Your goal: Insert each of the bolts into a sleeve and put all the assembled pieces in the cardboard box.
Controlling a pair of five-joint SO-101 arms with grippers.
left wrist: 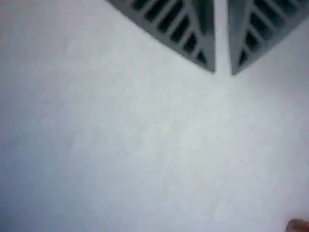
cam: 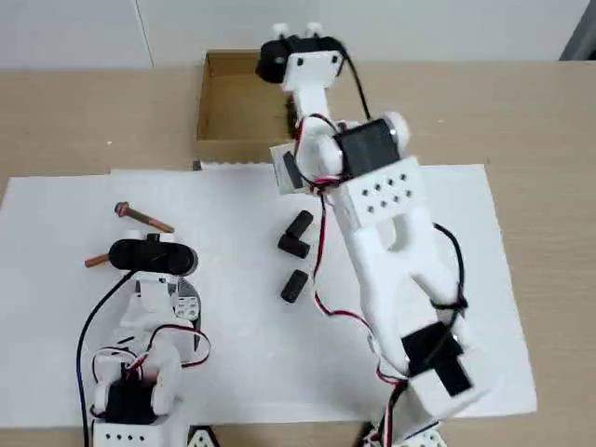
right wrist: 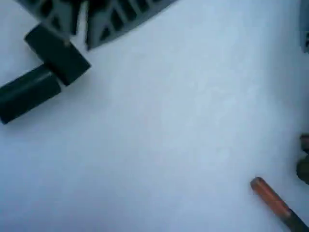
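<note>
High view: the open brown cardboard box (cam: 233,149) touches the far edge of the white paper sheet (cam: 74,214). Two copper bolts (cam: 144,217) and three black cylindrical sleeves (cam: 294,285) lie on the sheet.

Left wrist view: the left gripper (left wrist: 223,71) is over the sheet, jaws at a narrow slit, empty.

Right wrist view: the right gripper (right wrist: 87,42) is over the sheet beside two sleeves, jaws at a narrow slit, empty.

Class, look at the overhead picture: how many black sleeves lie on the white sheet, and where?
3. The first sleeve and second sleeve touch at an angle near the white sheet's middle. The third sleeve lies apart, nearer the arm bases. The right arm may hide more.
</note>
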